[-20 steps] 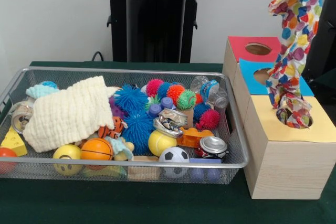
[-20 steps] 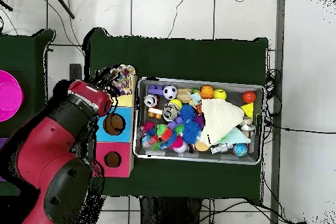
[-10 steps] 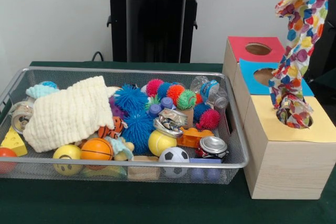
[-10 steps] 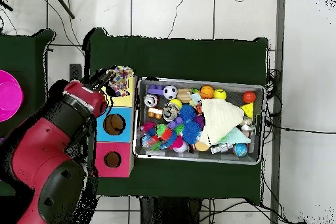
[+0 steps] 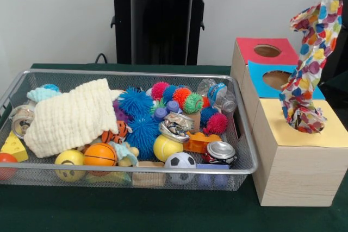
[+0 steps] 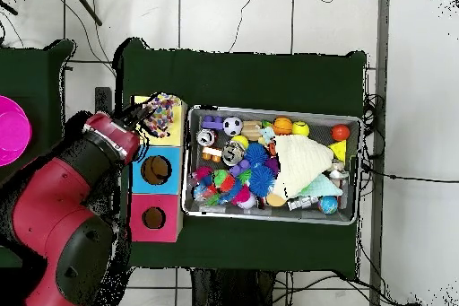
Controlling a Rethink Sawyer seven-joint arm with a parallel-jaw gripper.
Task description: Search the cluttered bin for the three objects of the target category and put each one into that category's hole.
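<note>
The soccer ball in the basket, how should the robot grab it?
Probably from straight above, pinching the soccer ball across its round middle. Its top shows bare, but the basket wall stands right in front of it and a can crowds one side.

A multicoloured spotted cloth (image 5: 308, 74) blocked the near yellow-topped hole (image 5: 311, 126); the far red (image 5: 267, 50) and blue (image 5: 278, 79) holes stood open.

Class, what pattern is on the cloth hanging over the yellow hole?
Multicoloured spots on the cloth; clearest in the front view.
</note>
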